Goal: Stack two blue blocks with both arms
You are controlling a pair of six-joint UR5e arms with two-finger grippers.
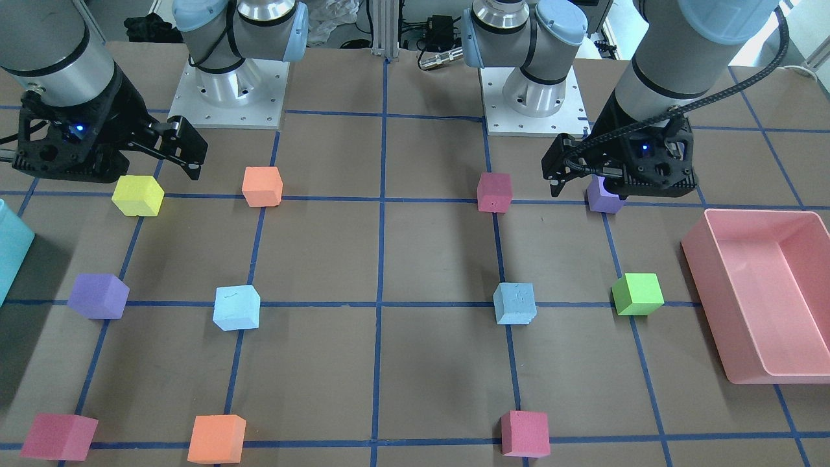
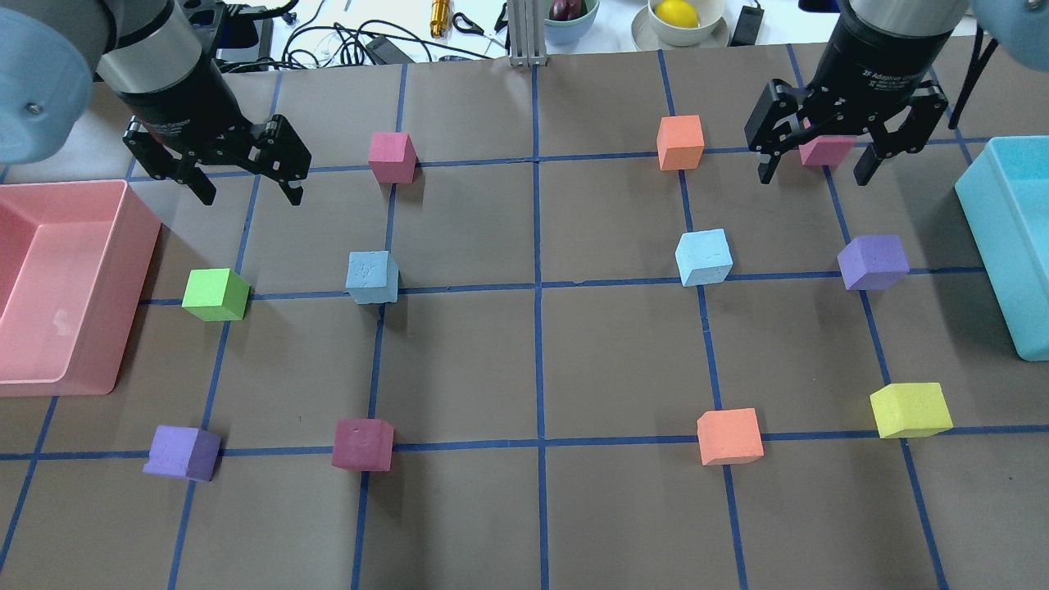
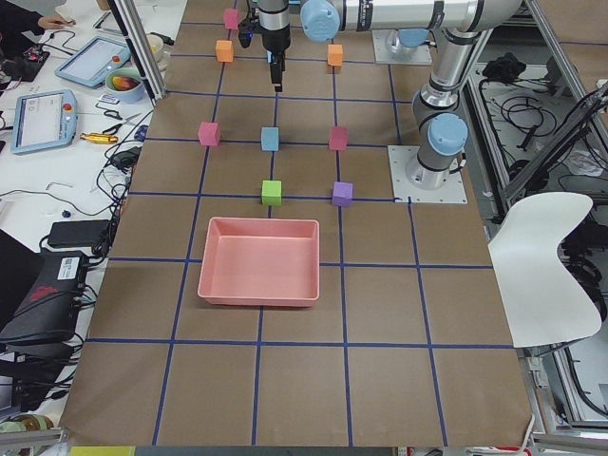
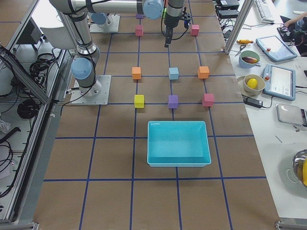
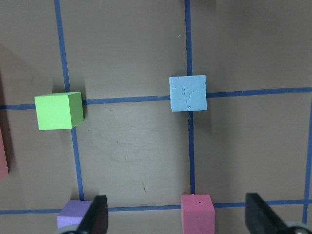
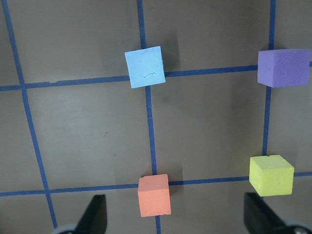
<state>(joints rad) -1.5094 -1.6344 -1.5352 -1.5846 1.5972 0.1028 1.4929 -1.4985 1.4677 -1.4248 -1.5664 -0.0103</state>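
Observation:
Two pale blue blocks sit apart on the brown table. One blue block (image 2: 373, 277) is on my left side, seen also in the front view (image 1: 515, 303) and the left wrist view (image 5: 188, 92). The other blue block (image 2: 704, 256) is on my right side, seen also in the front view (image 1: 237, 307) and the right wrist view (image 6: 145, 66). My left gripper (image 2: 250, 192) hangs open and empty above the table, beyond its block. My right gripper (image 2: 815, 176) is open and empty too, above the table.
A pink bin (image 2: 139, 279) stands at the left edge and a teal bin (image 2: 987, 246) at the right edge. A green cube (image 2: 215, 294), purple cubes (image 2: 873, 262), orange cubes (image 2: 680, 142), a yellow cube (image 2: 910, 410) and maroon cubes (image 2: 363, 444) sit on the grid crossings.

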